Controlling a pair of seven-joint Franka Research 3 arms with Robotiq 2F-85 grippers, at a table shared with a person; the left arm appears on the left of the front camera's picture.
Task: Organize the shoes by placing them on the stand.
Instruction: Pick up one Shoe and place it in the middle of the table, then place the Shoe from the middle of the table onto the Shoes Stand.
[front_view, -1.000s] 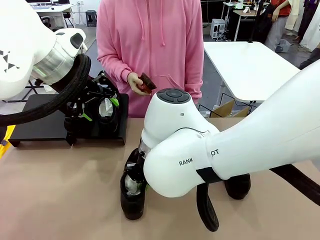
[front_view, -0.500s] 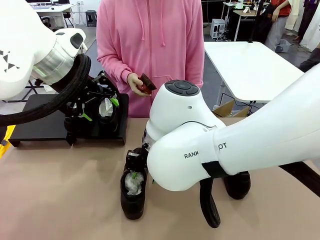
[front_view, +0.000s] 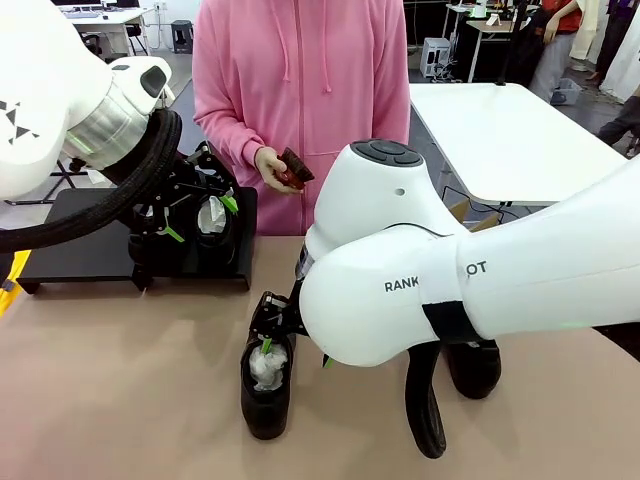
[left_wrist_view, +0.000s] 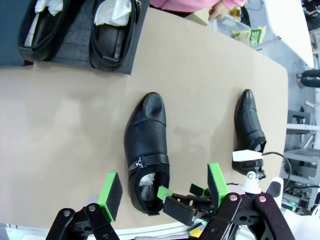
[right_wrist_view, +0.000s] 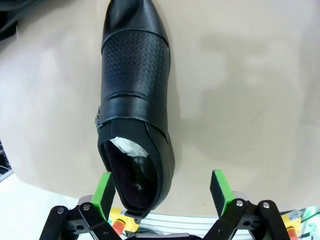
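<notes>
Since the right hand (right_wrist_view: 162, 190) stands wide open, nothing is gripped. The third shoe (right_wrist_view: 135, 90) lies flat on the table (right_wrist_view: 240, 75), its heel end between the fingers and close against one green pad (right_wrist_view: 104, 192), its toe pointing away from the hand. My read: the hand has just let go of the heel collar, that being the narrow, grabbable end.

The left hand (left_wrist_view: 163, 182) is open and empty too, hanging clear. Far ahead of it, the first shoe (left_wrist_view: 42, 27) and second shoe (left_wrist_view: 115, 35) sit side by side on the stand (left_wrist_view: 77, 47). Parking there probably keeps it out of the right arm's path.

View differences:
- Right wrist: pad-to-heel alignment and the white paper (right_wrist_view: 127, 146) in the collar. The front view shows the paper and a green pad too, only smaller.
- Left wrist: overall layout from above. The fourth shoe (left_wrist_view: 250, 125) is well off to one side of the right hand, parallel to the third; the front view catches just part of it.
- Front: bare stand surface beside the two placed shoes, likely room for the rest. A person's hand (front_view: 270, 165) beyond the right hand holds a small brown brush (front_view: 293, 166), clear of the shoes.
</notes>
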